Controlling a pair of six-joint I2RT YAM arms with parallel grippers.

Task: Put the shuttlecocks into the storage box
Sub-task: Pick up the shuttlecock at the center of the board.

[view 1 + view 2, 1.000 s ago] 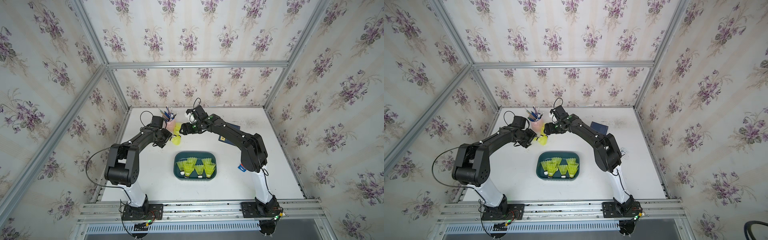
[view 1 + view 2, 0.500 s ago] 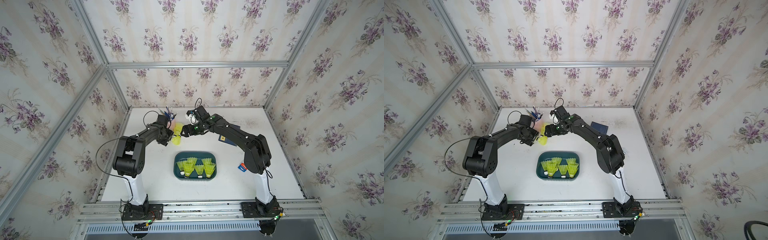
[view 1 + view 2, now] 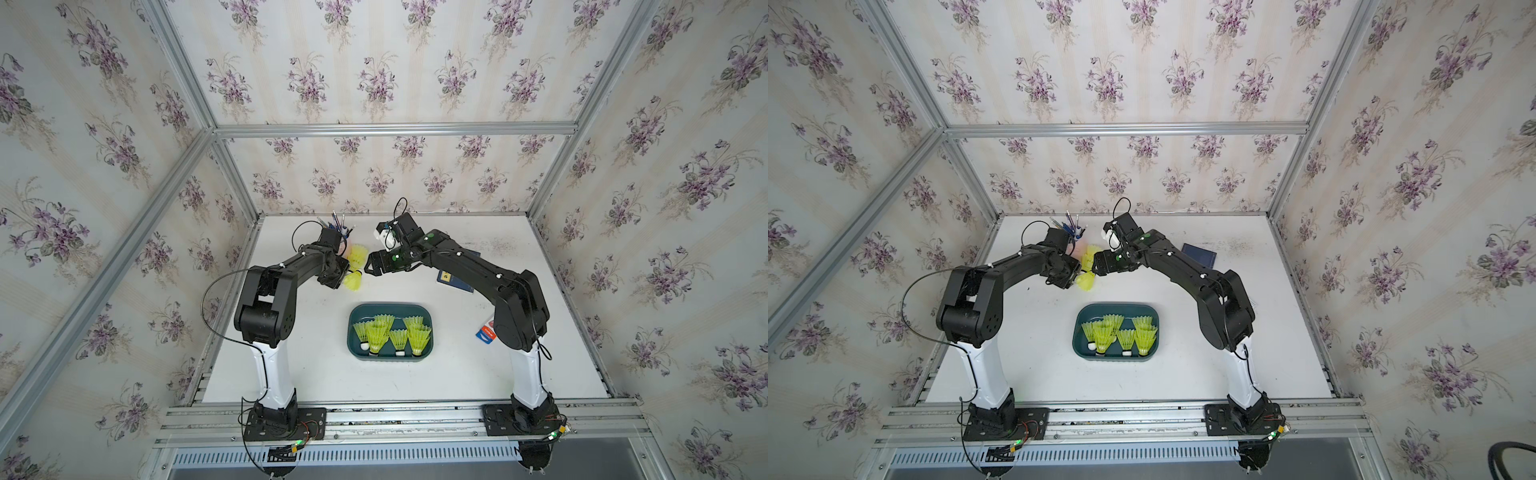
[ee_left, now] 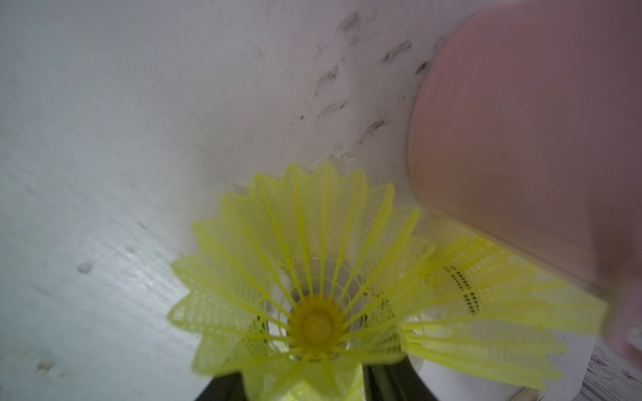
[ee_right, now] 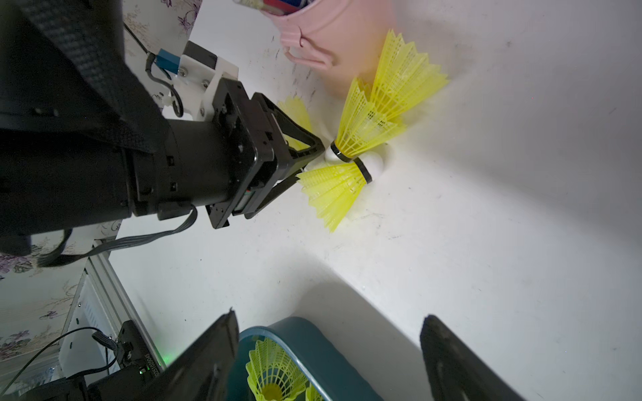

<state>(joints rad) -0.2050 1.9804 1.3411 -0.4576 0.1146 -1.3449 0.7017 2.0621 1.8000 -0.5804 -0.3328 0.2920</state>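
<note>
My left gripper sits among the loose shuttlecocks lying on the desk beside the pink pen cup; I cannot tell whether it grasps one. My right gripper hovers nearby, spread wide and empty. Other shuttlecocks lie on their sides in the teal storage box.

I count one storage box. In it are about six shuttlecocks, but some sit inside each other, so I can't be sure. Out on the table I see at least three more. There is one pink cup with a few pens, one blue book and one little packet.
</note>
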